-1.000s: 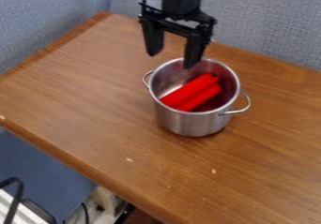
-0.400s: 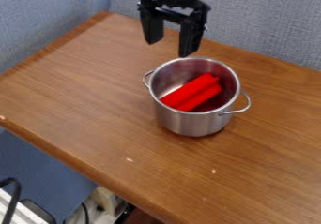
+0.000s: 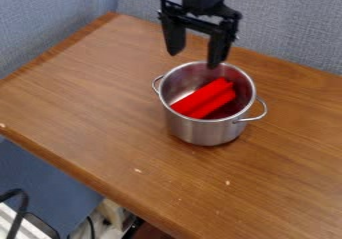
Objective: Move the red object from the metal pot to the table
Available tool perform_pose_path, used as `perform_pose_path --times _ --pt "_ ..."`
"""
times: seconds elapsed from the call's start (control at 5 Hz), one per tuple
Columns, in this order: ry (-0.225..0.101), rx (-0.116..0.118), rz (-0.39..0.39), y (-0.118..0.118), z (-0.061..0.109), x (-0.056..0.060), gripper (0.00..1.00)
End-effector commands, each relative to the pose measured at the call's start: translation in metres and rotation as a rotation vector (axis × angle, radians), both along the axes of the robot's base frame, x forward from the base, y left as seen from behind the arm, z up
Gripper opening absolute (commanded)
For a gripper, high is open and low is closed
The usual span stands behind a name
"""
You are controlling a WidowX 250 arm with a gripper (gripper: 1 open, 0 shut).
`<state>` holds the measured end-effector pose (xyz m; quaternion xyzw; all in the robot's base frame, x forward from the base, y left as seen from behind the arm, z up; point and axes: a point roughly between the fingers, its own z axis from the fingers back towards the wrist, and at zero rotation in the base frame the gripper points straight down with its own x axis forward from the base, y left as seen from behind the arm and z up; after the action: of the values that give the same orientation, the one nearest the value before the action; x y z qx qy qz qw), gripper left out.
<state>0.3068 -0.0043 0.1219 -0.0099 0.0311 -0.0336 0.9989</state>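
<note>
The red object lies slanted inside the metal pot, its ends resting near the rim. The shiny pot stands on the brown wood-grain table, right of the middle, with small loop handles at its sides. My black gripper hangs above the pot's far rim, open, its two fingers pointing down with nothing between them. It is clear of both the pot and the red object.
The table's front edge runs diagonally from the left down to the bottom right. Behind the table stands a grey-blue wall. Below the table edge are cables and dark floor clutter.
The gripper, still open, rose and shifted left from above the pot, then came back right and lower over the pot's far rim. Pot and red object have not moved.
</note>
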Motion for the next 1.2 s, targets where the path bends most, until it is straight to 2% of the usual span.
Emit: perform_pose_path --times 0.0,0.2,0.4,0.6,0.8,1.0 --pt "-0.062 -0.002 -0.018 0.006 0.018 -0.003 1.00" --pt "-0.062 0.002 -0.028 0.016 0.018 -0.005 1.00" --pt "-0.054 0.005 0.050 0.021 0.015 -0.005 1.00" --pt "-0.053 0.014 0.076 0.018 0.013 -0.004 1.00" --pt "-0.055 0.020 0.077 0.013 0.012 -0.004 1.00" --pt "-0.057 0.022 0.021 -0.003 0.015 0.000 1.00"
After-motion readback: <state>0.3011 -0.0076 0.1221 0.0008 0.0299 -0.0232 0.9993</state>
